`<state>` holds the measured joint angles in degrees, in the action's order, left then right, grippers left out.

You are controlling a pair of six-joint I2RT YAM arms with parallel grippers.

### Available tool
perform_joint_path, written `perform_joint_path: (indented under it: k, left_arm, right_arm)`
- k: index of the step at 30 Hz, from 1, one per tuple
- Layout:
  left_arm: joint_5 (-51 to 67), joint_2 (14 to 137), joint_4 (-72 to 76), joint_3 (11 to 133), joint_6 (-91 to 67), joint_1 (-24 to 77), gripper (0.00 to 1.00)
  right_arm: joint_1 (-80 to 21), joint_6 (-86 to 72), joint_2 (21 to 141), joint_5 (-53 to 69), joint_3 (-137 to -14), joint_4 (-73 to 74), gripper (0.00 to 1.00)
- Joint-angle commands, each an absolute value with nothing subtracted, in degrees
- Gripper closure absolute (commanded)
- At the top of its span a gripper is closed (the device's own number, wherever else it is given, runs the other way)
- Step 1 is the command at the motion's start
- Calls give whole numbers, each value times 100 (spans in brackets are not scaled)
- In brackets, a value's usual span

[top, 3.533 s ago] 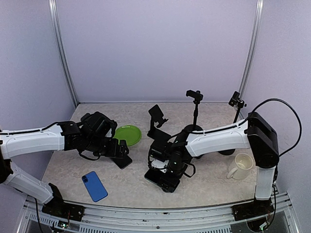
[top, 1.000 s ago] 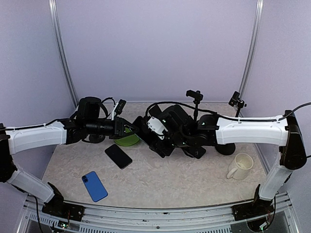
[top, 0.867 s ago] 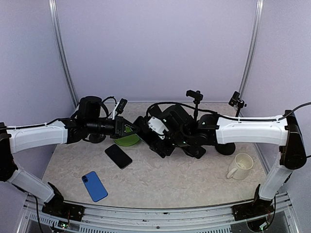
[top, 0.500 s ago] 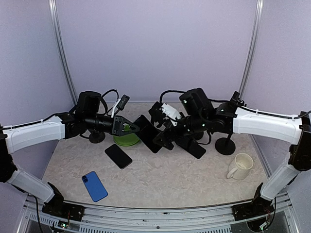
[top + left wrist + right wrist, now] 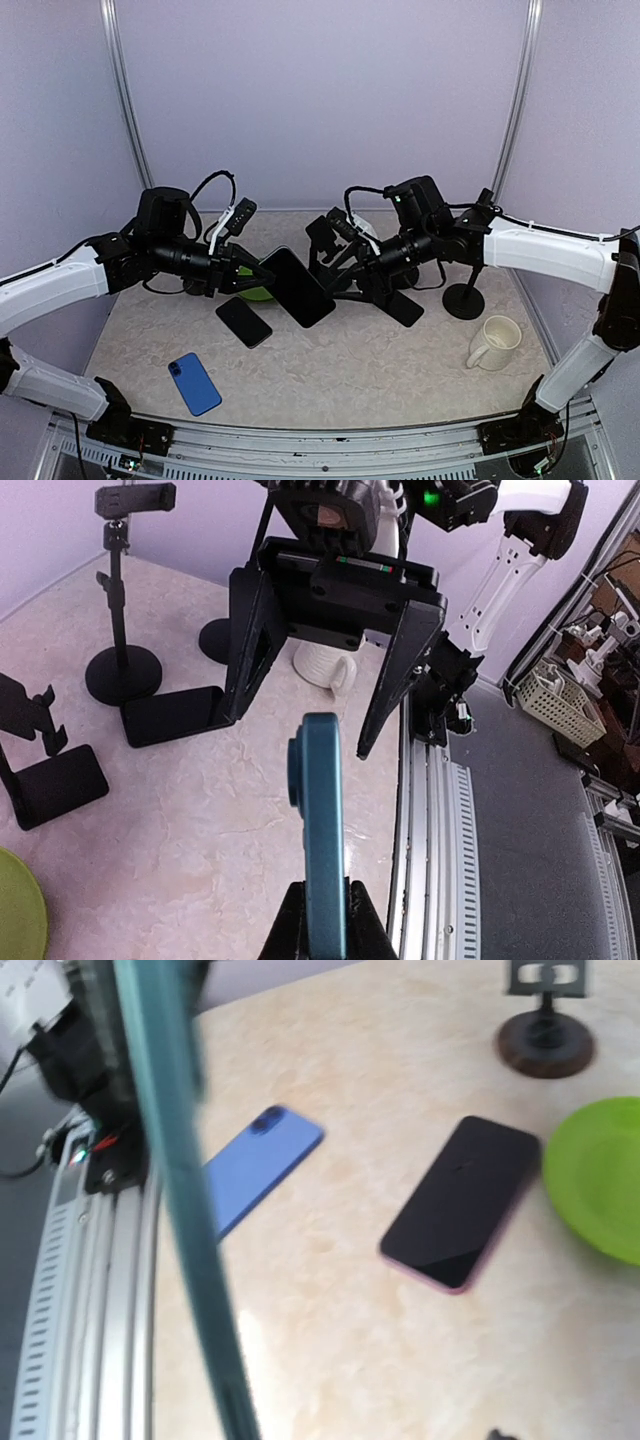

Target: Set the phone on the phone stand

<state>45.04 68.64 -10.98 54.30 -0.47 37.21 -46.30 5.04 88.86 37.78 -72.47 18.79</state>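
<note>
My left gripper (image 5: 248, 276) is shut on the upper end of a dark teal phone (image 5: 295, 288) and holds it in the air over the middle of the table. In the left wrist view the phone (image 5: 322, 810) stands edge-on between my pads (image 5: 290, 930). My right gripper (image 5: 337, 278) faces it from the right, open, its fingers (image 5: 245, 640) spread wide to either side of the phone's free end without touching it. The black phone stand (image 5: 321, 236) stands behind them, also seen as the phone stand (image 5: 45, 775) at the left.
On the table lie a black phone with a pink edge (image 5: 244, 321), a blue phone (image 5: 194, 383) and another black phone (image 5: 402, 305). A green plate (image 5: 600, 1180) sits under the left arm. A white mug (image 5: 495, 343) and a tall clamp stand (image 5: 402, 200) are at the right.
My right gripper has let go of the phone and drawn back to the right. The left gripper has moved up and closed on the phone.
</note>
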Motion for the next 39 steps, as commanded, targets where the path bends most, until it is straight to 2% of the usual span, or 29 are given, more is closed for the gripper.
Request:
perform_joint_path:
  k: [1, 4, 9, 13, 15, 17, 19, 21, 26, 28, 32, 39]
  left_arm:
    - [4817, 6956, -1186, 5776, 291, 3705, 100]
    - [4787, 6972, -1142, 5804, 263, 3702, 100]
    - [4635, 7006, -1034, 5839, 260, 3684, 100]
    - [4557, 7022, -888, 5847, 247, 3678, 100]
    - [4484, 7031, -842, 5853, 272, 3673, 100]
    - [4322, 7039, -815, 5862, 264, 3671, 83]
    - [4173, 7019, -745, 5820, 209, 3670, 68]
    - [4044, 6971, -643, 5719, 89, 3651, 59]
    - [4188, 6814, -288, 5247, -306, 3529, 55]
    - [4280, 6750, -68, 5037, -473, 3510, 56]
    - [4397, 6723, 276, 4858, -702, 3448, 64]
    - [4653, 6840, 478, 4894, -827, 3411, 84]
  right_arm:
    - [-4649, 865, 9312, 4422, -7571, 1996, 36]
    - [-4646, 970, 9504, 4660, -7702, 2131, 46]
    - [-4653, 924, 9579, 4857, -7659, 2004, 57]
    - [-4649, 916, 9683, 4969, -7723, 2023, 73]
    - [-4647, 919, 9694, 5031, -7721, 1990, 87]
    - [-4649, 937, 9703, 5069, -7748, 1989, 100]
    - [-4643, 948, 9689, 5070, -7751, 1974, 100]
    - [-4599, 879, 9677, 5132, -7772, 1892, 100]
    - [-4499, 706, 9765, 5371, -7975, 1760, 100]
    - [-4496, 677, 9834, 5457, -8077, 1757, 100]
    - [-4491, 647, 9941, 5548, -8196, 1759, 100]
    - [-4473, 582, 10108, 5679, -8308, 1750, 100]
